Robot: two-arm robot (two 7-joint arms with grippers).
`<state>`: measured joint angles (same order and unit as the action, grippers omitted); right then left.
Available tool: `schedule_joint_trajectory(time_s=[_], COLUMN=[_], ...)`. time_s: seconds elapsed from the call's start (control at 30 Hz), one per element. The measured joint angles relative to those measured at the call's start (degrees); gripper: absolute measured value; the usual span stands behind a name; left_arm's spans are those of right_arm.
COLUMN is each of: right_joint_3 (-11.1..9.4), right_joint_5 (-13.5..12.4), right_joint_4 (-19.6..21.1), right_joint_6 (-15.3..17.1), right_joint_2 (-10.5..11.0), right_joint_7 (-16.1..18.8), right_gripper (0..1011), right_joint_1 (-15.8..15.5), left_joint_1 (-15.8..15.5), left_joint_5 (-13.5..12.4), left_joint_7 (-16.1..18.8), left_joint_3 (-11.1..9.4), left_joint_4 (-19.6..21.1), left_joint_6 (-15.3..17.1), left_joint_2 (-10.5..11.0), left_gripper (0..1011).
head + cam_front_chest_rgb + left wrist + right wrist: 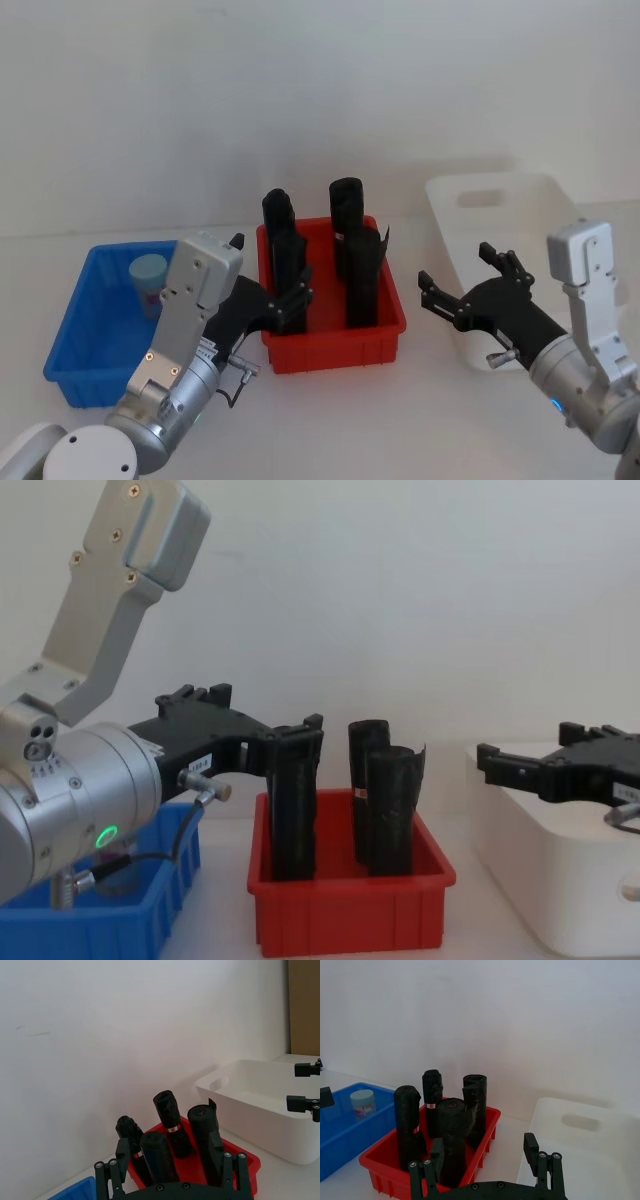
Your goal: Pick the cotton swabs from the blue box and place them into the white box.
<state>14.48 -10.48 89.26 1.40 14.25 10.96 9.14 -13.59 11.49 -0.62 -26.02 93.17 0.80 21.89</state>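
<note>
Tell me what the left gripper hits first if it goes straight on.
Most likely the nearest black roll standing in the red bin: the left gripper, open, points straight at it, though depth is unclear.

Bright, diffuse light; soft shadow on the wall (300, 100) (behind the black rolls (348, 205)), white box (448, 235) not overexposed.

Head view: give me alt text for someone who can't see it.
One cotton swabs tub stands in the blue box at left, a red bin of black rolls sits centre, the white box right. The left claw and right claw hover open.
</note>
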Motion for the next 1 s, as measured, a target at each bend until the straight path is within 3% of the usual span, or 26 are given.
schedule_joint_trajectory(time_s=[0.5,1.0], right_joint_3=[1.8,2.5], right_joint_5=[3.9,4.5], right_joint_4=[-14.9,-26.6], right_joint_6=[-2.3,-4.6], right_joint_2=[-5.5,-8.9], right_joint_7=[6.5,9.4], right_gripper=[1002,1002], right_joint_1=[11.0,18.4], left_joint_1=[0.0,0.0], left_joint_5=[0.0,0.0], left_joint_7=[0.0,0.0], left_joint_3=[0.0,0.0], left_joint_4=[0.0,0.0], left_joint_6=[0.0,0.0], left_joint_2=[0.0,0.0], left_gripper=[1000,1000])
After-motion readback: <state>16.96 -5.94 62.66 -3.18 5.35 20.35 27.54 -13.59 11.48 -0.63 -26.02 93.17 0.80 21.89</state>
